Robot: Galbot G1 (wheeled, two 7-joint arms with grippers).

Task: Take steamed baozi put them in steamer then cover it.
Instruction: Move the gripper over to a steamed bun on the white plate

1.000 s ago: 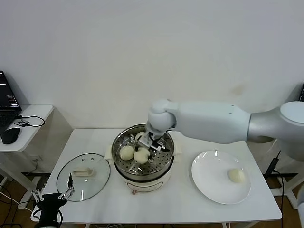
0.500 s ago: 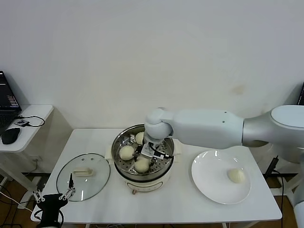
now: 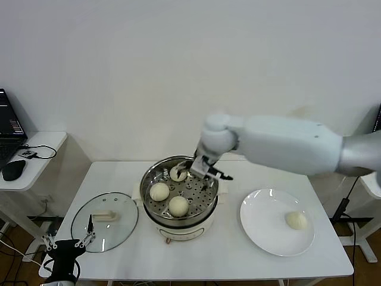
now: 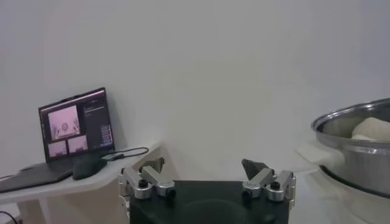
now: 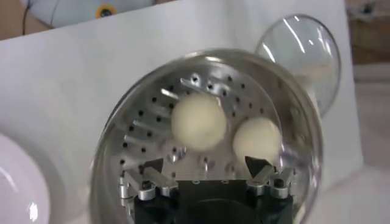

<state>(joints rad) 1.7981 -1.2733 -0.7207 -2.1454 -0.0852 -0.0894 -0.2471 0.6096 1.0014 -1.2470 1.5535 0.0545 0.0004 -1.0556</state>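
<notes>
We have just let go of a bun: a second ago our right gripper was down in the steamer with its fingers at the front baozi, and now it has lifted up and back toward the far right rim, fingers spread and holding nothing. The right wrist view confirms it — the two fingertips stand well apart over the perforated tray, with bare steel between them.

That leaves three baozi in the steamer: the front one, one on the left, and one at the back, all resting on the tray and apart from each other. The front bun sits a little nearer the front rim than it did a second ago, so we judge it was set down and released there.

One last baozi lies alone on the white plate to the right of the steamer. The glass lid lies flat on the table to the left, handle up, untouched.

Our left gripper is held level beside the table's front left corner, fingers apart and empty.

So, by our reckoning, the loading is three parts done — the right arm's next call is the plate bun, and only after that does the lid come into play.
</notes>
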